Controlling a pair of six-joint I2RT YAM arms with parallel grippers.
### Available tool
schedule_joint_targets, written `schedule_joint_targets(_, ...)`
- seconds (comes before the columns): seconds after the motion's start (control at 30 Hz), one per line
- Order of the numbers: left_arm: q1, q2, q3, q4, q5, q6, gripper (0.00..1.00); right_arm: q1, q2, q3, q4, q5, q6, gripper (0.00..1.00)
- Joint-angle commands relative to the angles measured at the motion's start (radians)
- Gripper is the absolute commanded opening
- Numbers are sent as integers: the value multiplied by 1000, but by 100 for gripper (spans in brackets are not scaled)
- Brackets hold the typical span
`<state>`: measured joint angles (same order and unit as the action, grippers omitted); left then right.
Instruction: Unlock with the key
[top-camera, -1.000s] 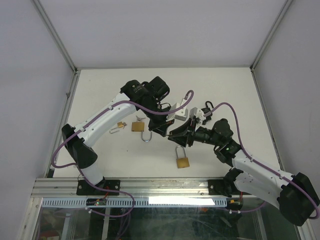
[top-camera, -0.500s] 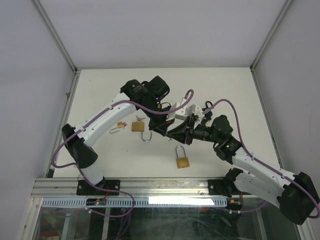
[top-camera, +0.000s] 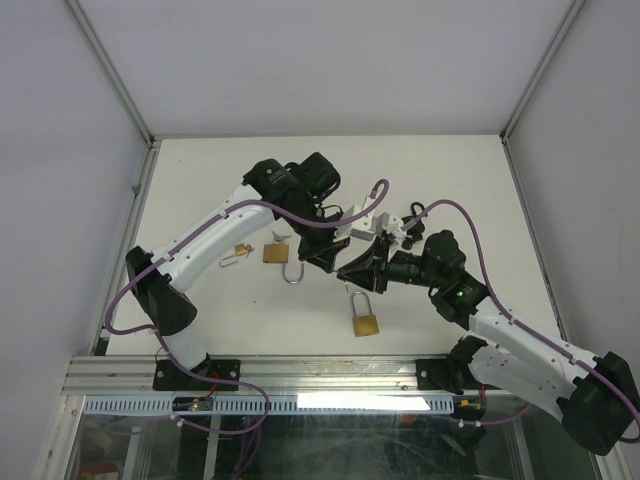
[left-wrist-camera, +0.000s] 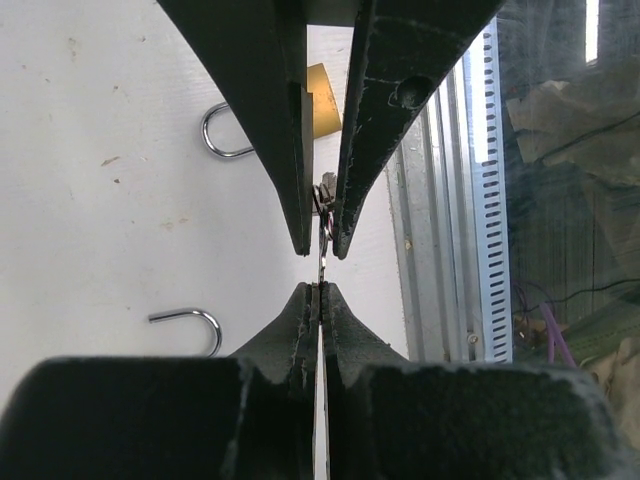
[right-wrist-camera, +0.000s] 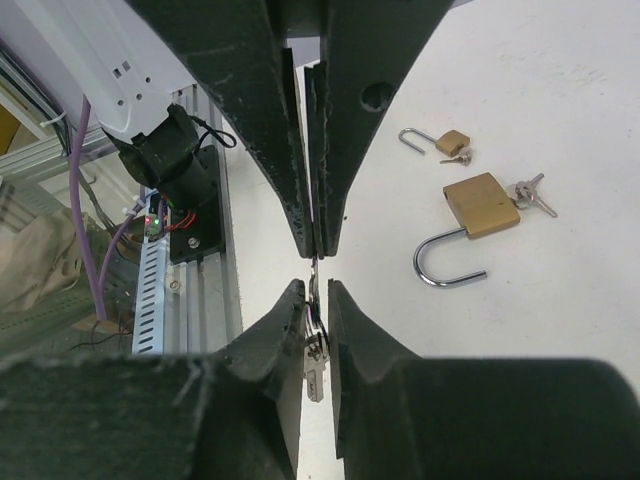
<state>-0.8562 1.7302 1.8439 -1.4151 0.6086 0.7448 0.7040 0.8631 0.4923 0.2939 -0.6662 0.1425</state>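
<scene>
Centre frame, left jaws pinch the key; right jaws flank it narrowly, grip unclear. A padlock lies below them near the lower edge of the desk.

Top view is sharp and evenly lit for you: soft light from above, white counter bright, only faint soft shadows under the arms. There's a hard glare strip on the metal rail at the near edge, and the glass below it is dim. In both wrist views the dark fingers at the lens go black and soft, no detail. Left wrist: counter evenly exposed, key a thin glinting sliver. Right wrist: background sharp, padlock shackle glints.
</scene>
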Motion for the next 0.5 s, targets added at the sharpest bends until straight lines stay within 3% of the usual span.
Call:
schedule_joint_targets(0.0, -4, -10, 48, 14, 39, -5, 0, 2, -20, 61, -38, 9, -23, 14)
schedule_joint_targets(0.13, -3, -16, 35, 25, 53, -6, 0, 3, -25, 74, -57, 9, -23, 14)
schedule_joint_targets(0.17, -3, -19, 29, 32, 57, -2, 0, 2, -30, 78, -68, 15, -27, 0)
schedule_joint_targets(0.2, -3, -23, 18, 41, 59, 2, 6, 2, -38, 80, -76, 23, -19, 0)
schedule_joint_targets(0.23, -1, -30, 3, 53, 65, 10, 42, -2, -48, 80, -83, 32, -8, 0)
schedule_joint_targets(0.3, 6, -59, -35, 98, 73, 25, 92, -8, -74, 75, -110, 61, 19, 0)
schedule_joint_targets(0.33, 13, -82, -62, 136, 82, 34, 98, -16, -91, 72, -132, 84, 31, 0)
schedule_joint_targets(0.47, 41, -196, -213, 338, 73, 69, 99, -78, -166, 56, -215, 115, 82, 0)
